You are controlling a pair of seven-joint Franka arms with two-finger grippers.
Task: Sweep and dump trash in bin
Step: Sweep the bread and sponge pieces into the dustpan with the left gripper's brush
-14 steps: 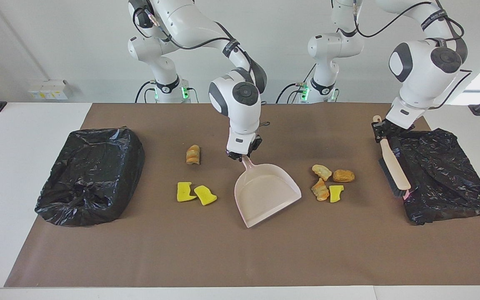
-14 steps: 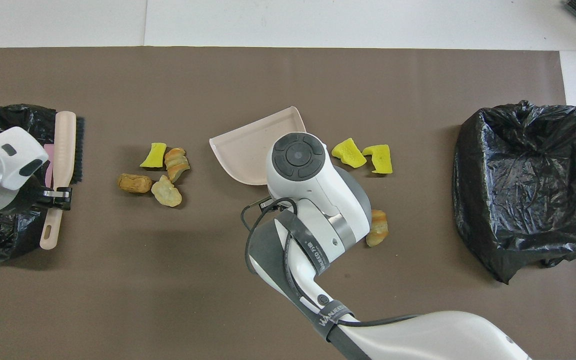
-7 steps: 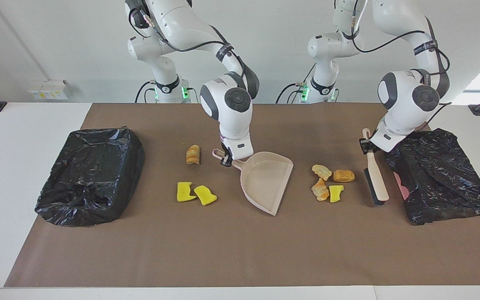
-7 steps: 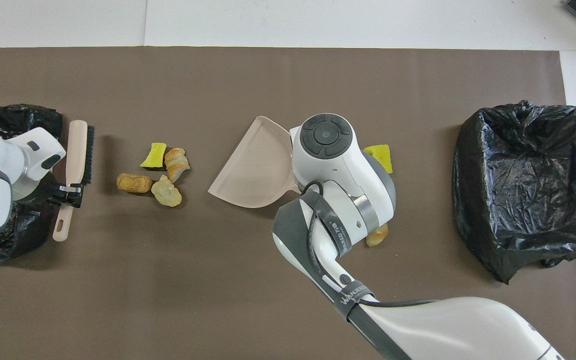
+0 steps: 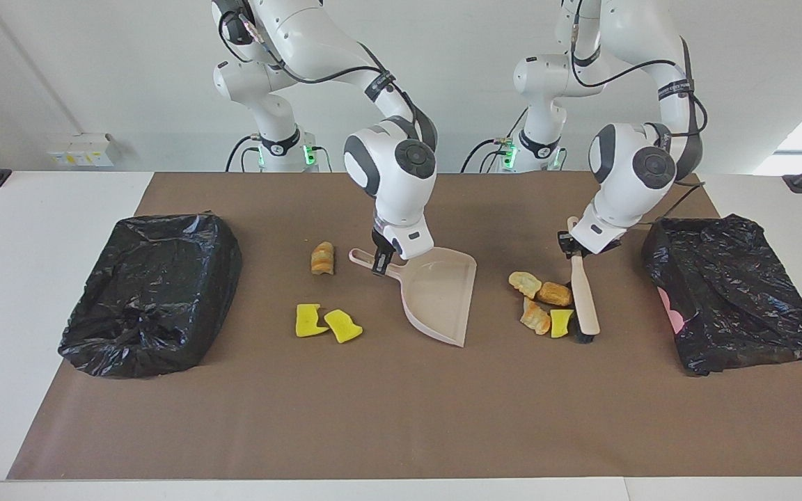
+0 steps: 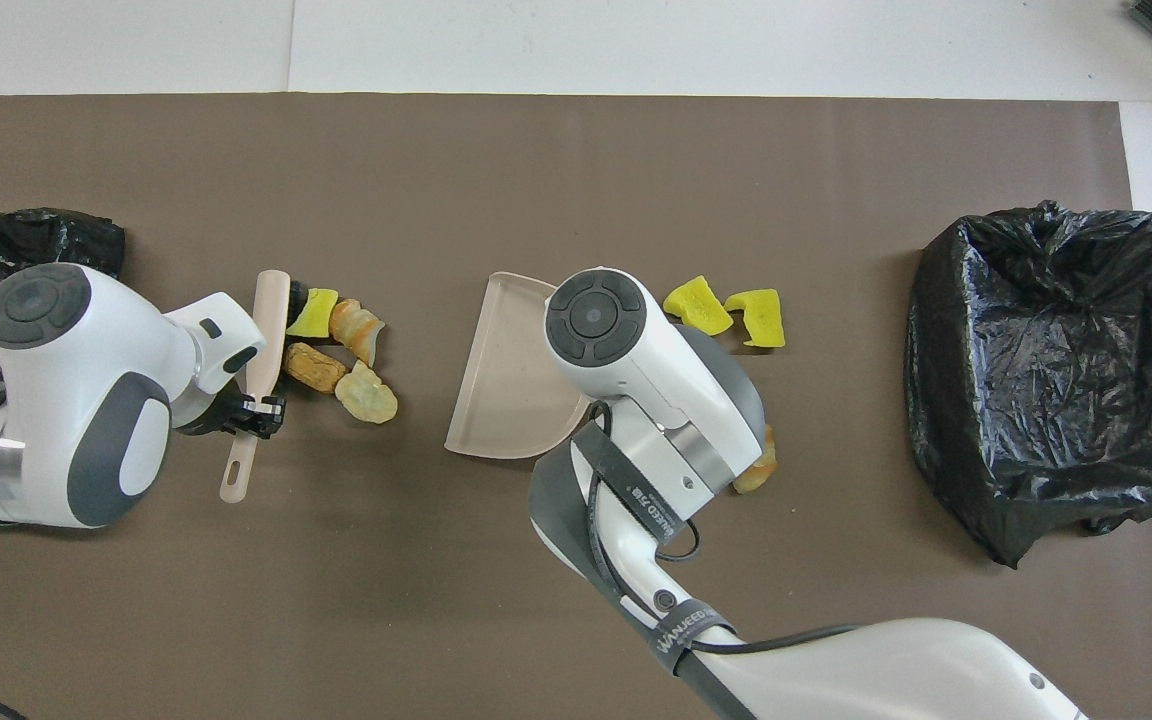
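Facing view: the right gripper (image 5: 381,264) has its jaws closed on the handle of the dustpan (image 5: 439,296), which rests mid-bench, its mouth toward the left arm's end. The left gripper (image 5: 571,245) has its jaws closed on the brush (image 5: 584,296), whose bristles touch a heap of four scraps (image 5: 540,305). Three more scraps (image 5: 323,309) lie beside the dustpan toward the right arm's end. In total I count seven: three yellow sponge pieces and four tan lumps.

Overhead view: two bins (image 6: 1046,375) lined with black bags stand at the bench ends. The scraps look light and soft, so I think pushing suits them better than gripping.
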